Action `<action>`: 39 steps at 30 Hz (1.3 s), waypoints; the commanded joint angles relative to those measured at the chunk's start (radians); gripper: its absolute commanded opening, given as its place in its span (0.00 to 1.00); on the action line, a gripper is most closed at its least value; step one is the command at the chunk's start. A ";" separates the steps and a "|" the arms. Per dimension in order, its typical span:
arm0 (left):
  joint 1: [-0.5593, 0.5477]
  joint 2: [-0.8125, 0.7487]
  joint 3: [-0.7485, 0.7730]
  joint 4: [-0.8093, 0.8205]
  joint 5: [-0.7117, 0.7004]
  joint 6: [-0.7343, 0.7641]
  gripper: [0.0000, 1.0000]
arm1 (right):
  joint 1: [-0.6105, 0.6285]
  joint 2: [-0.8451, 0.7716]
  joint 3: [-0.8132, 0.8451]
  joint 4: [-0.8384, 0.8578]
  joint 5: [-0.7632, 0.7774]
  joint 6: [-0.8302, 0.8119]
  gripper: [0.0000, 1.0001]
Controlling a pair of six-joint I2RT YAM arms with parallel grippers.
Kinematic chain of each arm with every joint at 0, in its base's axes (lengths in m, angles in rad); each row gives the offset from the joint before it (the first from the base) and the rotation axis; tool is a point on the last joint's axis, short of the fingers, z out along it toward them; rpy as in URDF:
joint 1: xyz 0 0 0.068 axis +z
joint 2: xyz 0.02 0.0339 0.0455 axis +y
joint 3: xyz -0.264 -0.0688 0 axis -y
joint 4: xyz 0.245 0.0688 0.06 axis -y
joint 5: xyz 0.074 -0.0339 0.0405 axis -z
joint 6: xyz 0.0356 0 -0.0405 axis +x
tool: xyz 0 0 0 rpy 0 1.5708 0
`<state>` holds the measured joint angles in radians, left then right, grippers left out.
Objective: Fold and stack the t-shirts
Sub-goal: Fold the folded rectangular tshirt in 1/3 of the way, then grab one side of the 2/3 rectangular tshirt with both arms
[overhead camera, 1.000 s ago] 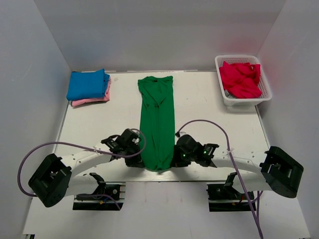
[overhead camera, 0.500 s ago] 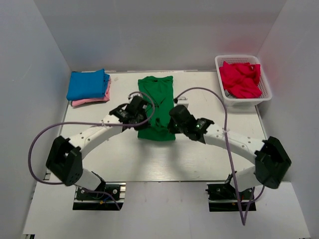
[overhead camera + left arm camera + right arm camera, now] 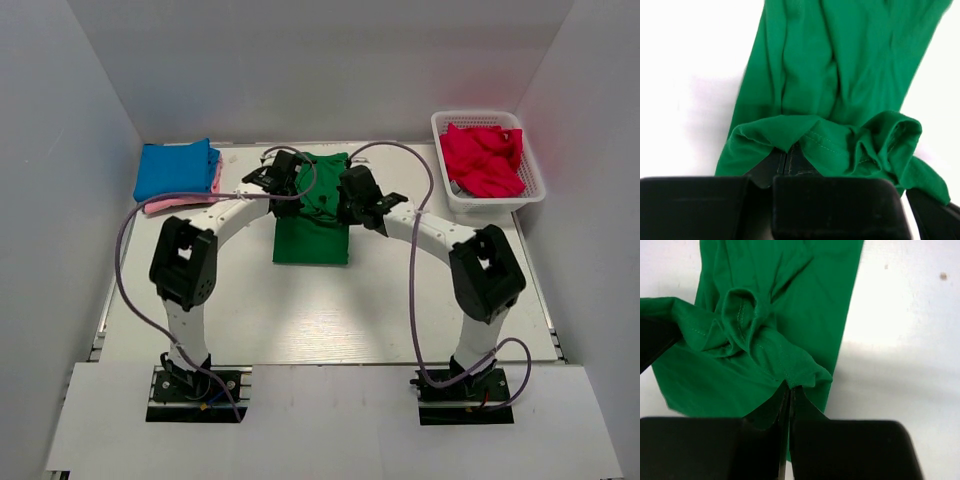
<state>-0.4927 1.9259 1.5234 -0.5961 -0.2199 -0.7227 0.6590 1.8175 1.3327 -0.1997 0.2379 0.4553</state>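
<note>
My left tool [image 3: 788, 156] is pinched together on one corner of the green t-shirt [image 3: 312, 235], and my right tool [image 3: 789, 391] is pinched on the corner beside it. Between them the stitched hem hangs bunched, above the middle of the shirt. Below and behind both tools the rest of the shirt lies on the desk [image 3: 300, 310] as a narrow band, doubled over on itself. I judge that the sleeves-in fold is done and the end-to-end fold is nearly done. I have yet to lay the hem down flat and let go.

Well off to the left of my left tool sits the finished pile, a folded blue t-shirt [image 3: 175, 170] on top of a folded pink t-shirt [image 3: 180, 203]. That makes two done.

Well off to the right of my right tool, the basket [image 3: 490, 203] holds crumpled red t-shirts [image 3: 482, 158]. I cannot tell how many.

What I think is left is to finish this fold, move the green one onto the pile, then do the red.
</note>
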 commanded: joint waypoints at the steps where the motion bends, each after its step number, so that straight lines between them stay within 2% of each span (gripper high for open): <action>1: 0.028 0.048 0.116 0.019 0.004 0.051 0.00 | -0.042 0.073 0.094 0.069 -0.071 -0.058 0.00; 3: 0.051 0.093 0.141 0.033 0.025 0.051 0.03 | -0.070 0.138 0.144 0.088 -0.110 -0.070 0.00; 5: 0.063 0.104 0.141 0.074 0.048 0.063 0.17 | -0.090 0.166 0.160 0.133 -0.133 -0.092 0.00; 6: 0.075 0.116 0.132 0.103 0.060 0.072 0.29 | -0.097 0.205 0.169 0.141 -0.187 -0.089 0.12; 7: 0.075 0.116 0.121 0.149 0.103 0.083 0.59 | -0.107 0.219 0.216 0.141 -0.212 -0.090 0.30; 8: 0.088 0.116 0.121 0.169 0.129 0.098 0.74 | -0.119 0.227 0.227 0.129 -0.227 -0.099 0.44; 9: 0.088 0.116 0.121 0.170 0.139 0.098 0.88 | -0.124 0.236 0.240 0.119 -0.257 -0.095 0.53; 10: 0.088 0.116 0.121 0.170 0.167 0.117 1.00 | -0.124 0.229 0.231 0.123 -0.299 -0.099 0.68; 11: 0.088 0.107 0.121 0.156 0.168 0.117 1.00 | -0.122 0.201 0.214 0.128 -0.311 -0.093 0.73; 12: 0.088 0.096 0.112 0.144 0.177 0.117 1.00 | -0.121 0.163 0.162 0.135 -0.324 -0.089 0.82; 13: 0.088 0.081 0.094 0.118 0.177 0.117 1.00 | -0.118 0.119 0.095 0.155 -0.336 -0.086 0.88; 16: 0.079 -0.017 -0.056 0.099 0.188 0.095 1.00 | -0.113 0.009 -0.042 0.169 -0.370 -0.034 0.88; 17: 0.079 -0.048 -0.169 0.123 0.188 0.079 1.00 | -0.116 -0.010 -0.140 0.174 -0.390 -0.003 0.88; 20: 0.068 -0.155 -0.351 0.177 0.224 0.049 1.00 | -0.108 -0.084 -0.263 0.187 -0.443 0.045 0.86; 23: 0.068 -0.214 -0.449 0.177 0.212 0.026 1.00 | -0.099 -0.110 -0.335 0.186 -0.460 0.071 0.85; 25: 0.068 -0.223 -0.486 0.177 0.200 0.026 0.93 | -0.096 -0.112 -0.352 0.187 -0.459 0.075 0.85; 32: 0.068 -0.154 -0.511 0.203 0.226 0.026 0.53 | -0.096 -0.032 -0.346 0.238 -0.496 0.098 0.58; 33: 0.068 -0.142 -0.500 0.203 0.226 0.026 0.42 | -0.096 -0.029 -0.346 0.244 -0.496 0.102 0.56; 34: 0.068 -0.133 -0.491 0.203 0.226 0.035 0.32 | -0.096 -0.020 -0.343 0.252 -0.496 0.102 0.51; 35: 0.068 -0.114 -0.491 0.203 0.226 0.035 0.22 | -0.096 -0.011 -0.333 0.250 -0.500 0.105 0.42; 36: 0.068 -0.114 -0.480 0.203 0.226 0.045 0.12 | -0.098 -0.001 -0.331 0.247 -0.502 0.102 0.40; 39: 0.068 -0.114 -0.480 0.212 0.215 0.045 0.00 | -0.096 0.000 -0.328 0.261 -0.497 0.097 0.32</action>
<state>-0.4229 1.7817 1.0466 -0.3744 0.0086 -0.6914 0.5606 1.8114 0.9764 0.0132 -0.2462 0.5499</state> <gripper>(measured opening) 0.043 0.335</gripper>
